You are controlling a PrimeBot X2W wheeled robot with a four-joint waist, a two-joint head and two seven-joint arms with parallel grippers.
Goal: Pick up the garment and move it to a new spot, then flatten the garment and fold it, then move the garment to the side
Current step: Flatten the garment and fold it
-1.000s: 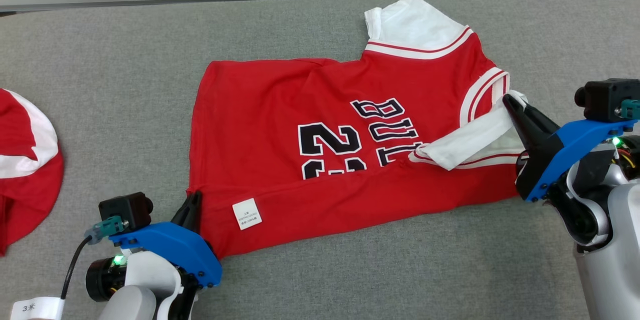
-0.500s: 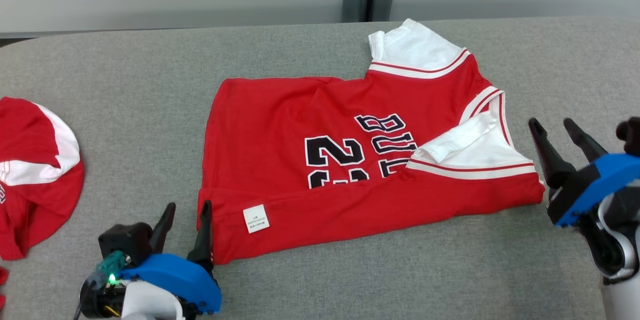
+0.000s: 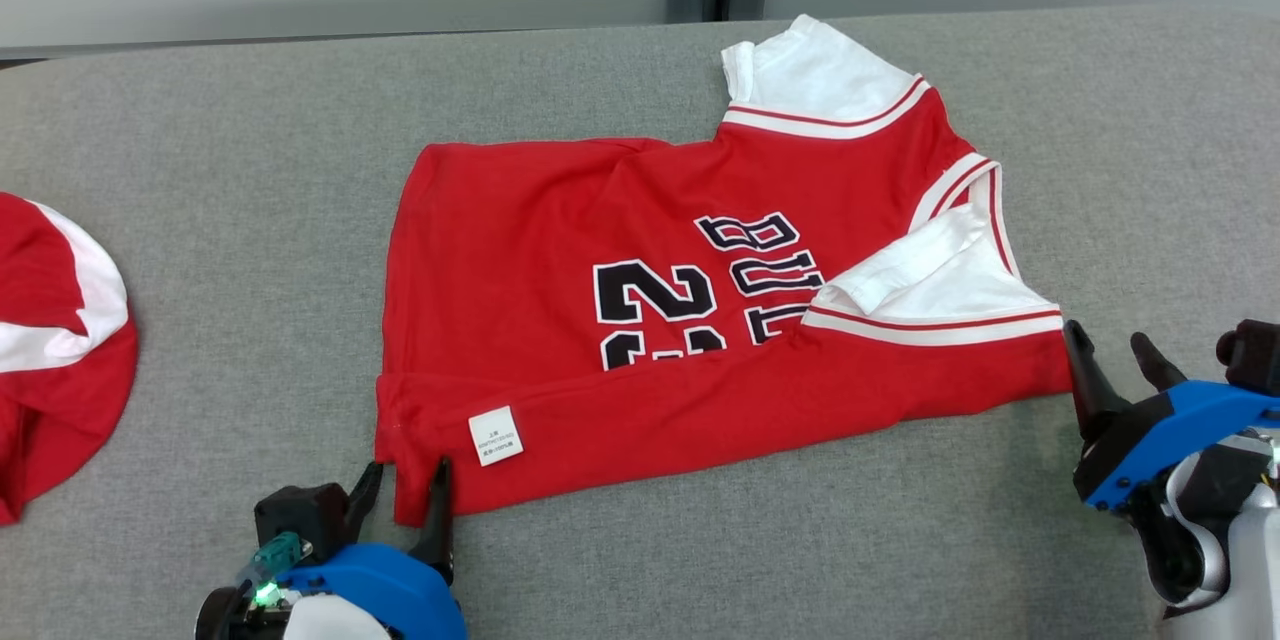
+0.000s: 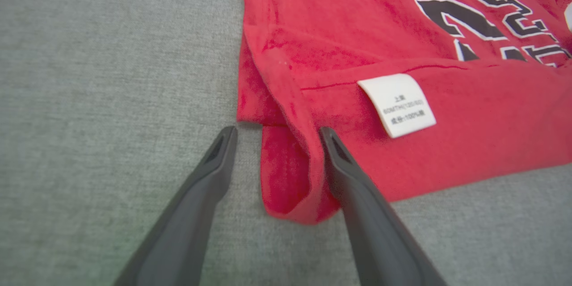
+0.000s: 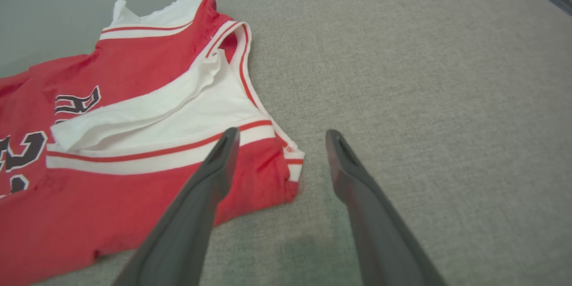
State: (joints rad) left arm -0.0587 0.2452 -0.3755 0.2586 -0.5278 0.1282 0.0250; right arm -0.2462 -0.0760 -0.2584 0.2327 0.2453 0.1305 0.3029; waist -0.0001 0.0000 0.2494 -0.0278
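A: Entry: garment point(image 3: 560, 220). Lying how?
B: Stretching lengthwise from left gripper point(image 3: 406, 470) to right gripper point(image 3: 1105, 335), partly folded. Left: gaping, straddling the hem corner, sitting nearer. Right: gaping, hovering just beside the shoulder end, possibly brushing it.

Blue mounts point(image 3: 1160, 425), blk pincer fingers point(image 3: 1086, 385)
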